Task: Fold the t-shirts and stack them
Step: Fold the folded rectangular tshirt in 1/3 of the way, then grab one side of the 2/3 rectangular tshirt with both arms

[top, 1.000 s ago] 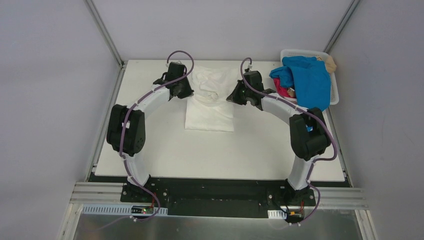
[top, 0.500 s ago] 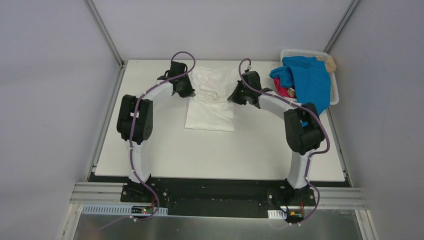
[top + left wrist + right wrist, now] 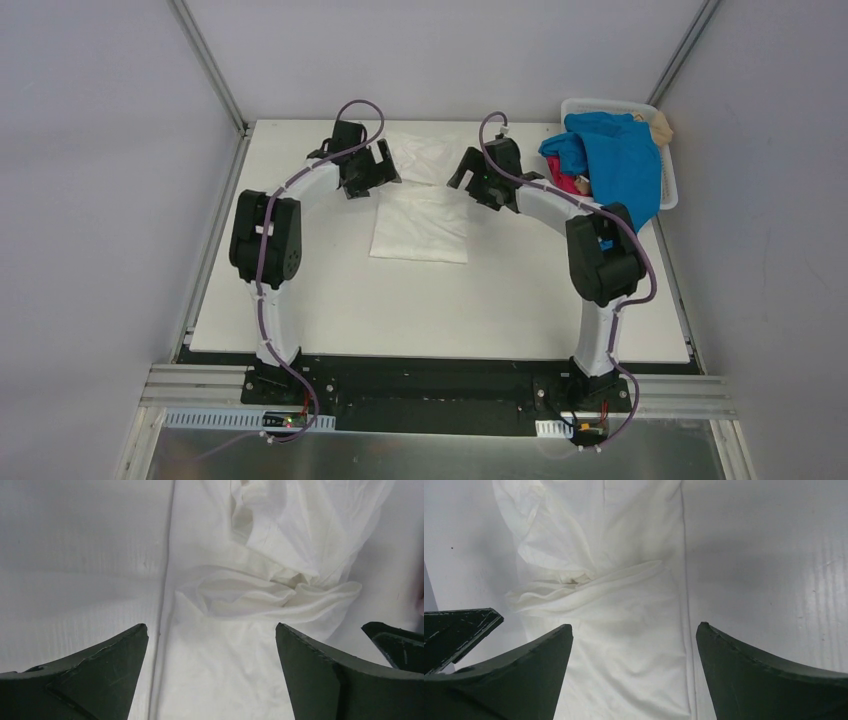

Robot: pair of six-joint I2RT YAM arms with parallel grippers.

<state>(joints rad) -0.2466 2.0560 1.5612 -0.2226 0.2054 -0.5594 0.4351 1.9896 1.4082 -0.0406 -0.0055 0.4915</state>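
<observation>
Two grippers hang over the far half of the white t-shirt (image 3: pixel 420 215), which lies on the table (image 3: pixel 330 290) near the middle of its far edge. The left gripper (image 3: pixel 211 627) has its jaws spread wide with nothing between them, and the shirt's left edge and a crumpled ridge of cloth lie below it. The right gripper (image 3: pixel 634 626) is just as wide and empty, above the shirt's right edge. A second ago both were tucked in close against a raised bunch of cloth. Since then they have opened their jaws and stayed in about the same places. The bunch has dropped into a flatter layer that reaches toward the far edge, with only a wrinkled band left across it. The near half of the shirt has not shifted. At the far right corner the blue tee (image 3: pixel 620 160) drapes over the basket (image 3: pixel 600 102) as before, with the pink tee (image 3: pixel 565 185) beneath it and the tan tee (image 3: pixel 660 125) at the rim.
</observation>
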